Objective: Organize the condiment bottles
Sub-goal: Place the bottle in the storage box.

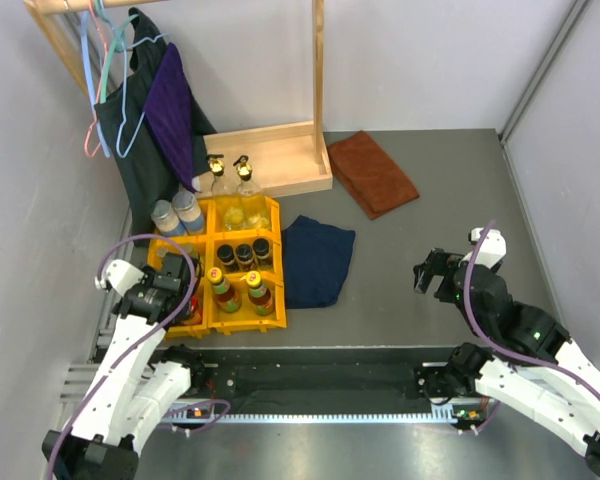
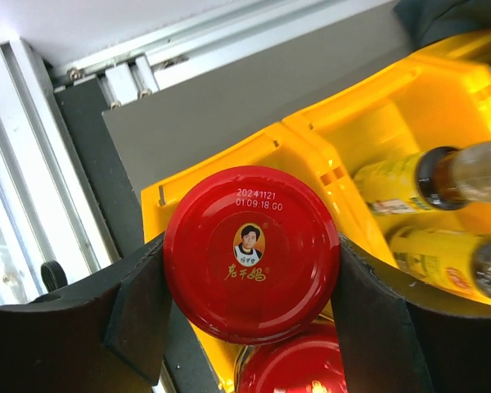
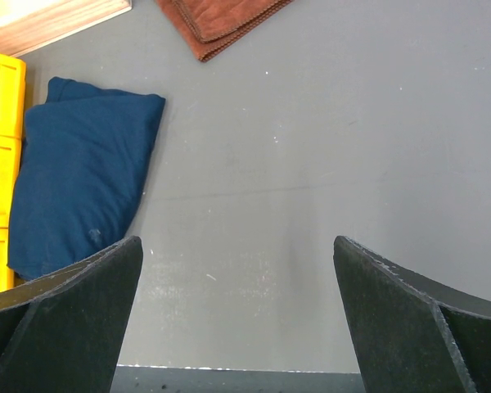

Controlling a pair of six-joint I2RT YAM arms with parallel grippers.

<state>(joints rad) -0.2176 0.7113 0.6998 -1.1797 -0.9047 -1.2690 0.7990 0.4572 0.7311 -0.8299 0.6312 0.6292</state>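
The round jar lid (image 2: 251,254) was red with a small portrait; the plastic bins (image 2: 376,123) yellow, folded cloth (image 3: 78,176) navy, tabletop (image 3: 311,164) grey.

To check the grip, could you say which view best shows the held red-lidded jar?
Left wrist: the red-lidded jar fills it, clamped by the left end effector. Top external hides it under that arm; right wrist shows none of it.

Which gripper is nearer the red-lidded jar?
Left. The left gripper clasps the jar by its lid; the right gripper hangs open over table beyond the blue cloth.
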